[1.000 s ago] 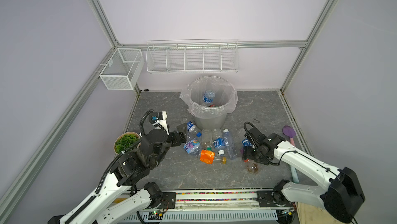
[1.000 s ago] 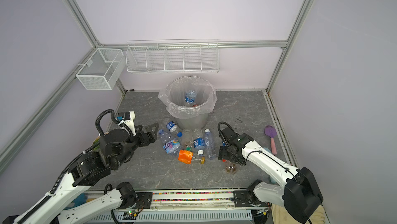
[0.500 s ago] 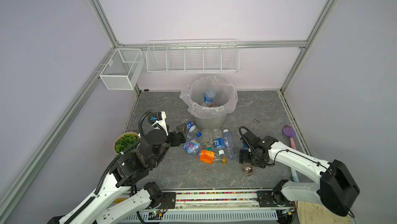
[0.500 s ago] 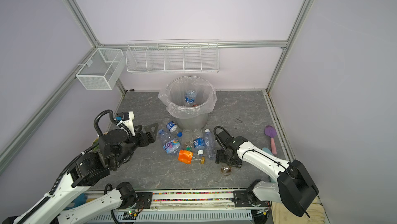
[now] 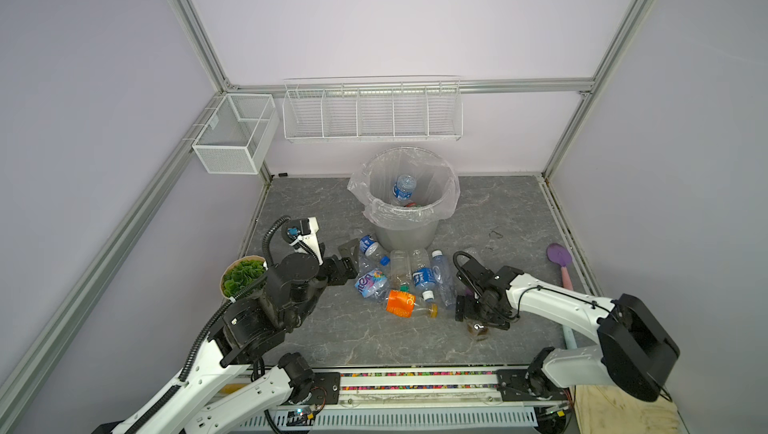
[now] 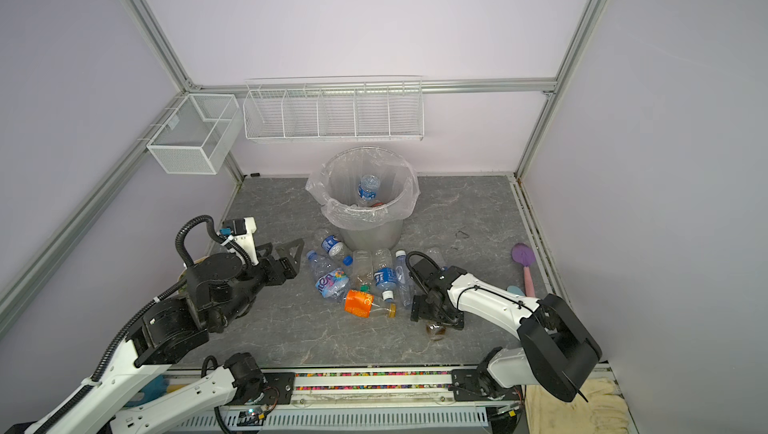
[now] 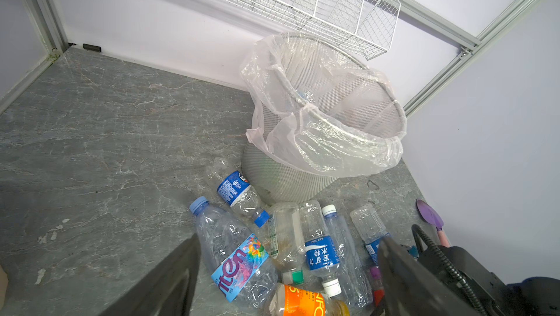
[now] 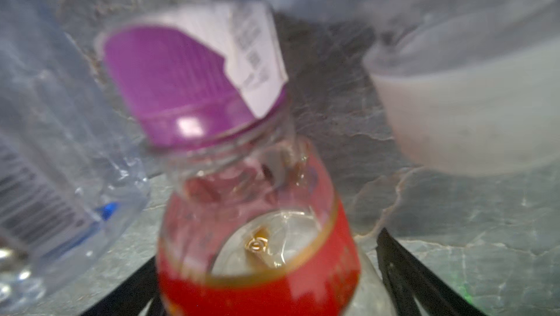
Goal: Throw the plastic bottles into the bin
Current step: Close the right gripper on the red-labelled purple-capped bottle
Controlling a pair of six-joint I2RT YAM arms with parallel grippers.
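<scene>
Your right arm [image 5: 552, 299] has slid toward the pile; right fingers [image 8: 403, 272] straddle the red-label bottle [image 8: 257, 269] on the counter [image 5: 332, 328], spread, not clamped. Left fingers [image 7: 169, 278] gape empty. Other bottles [image 5: 423, 276] lie beside the bin [image 5: 405, 232].

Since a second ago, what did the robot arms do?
The right gripper slid a little toward the bottle pile, nudging the small red-labelled bottle along. It now straddles that bottle with jaws open, not gripping. The left gripper, the bottle pile and the bin stayed put.
</scene>
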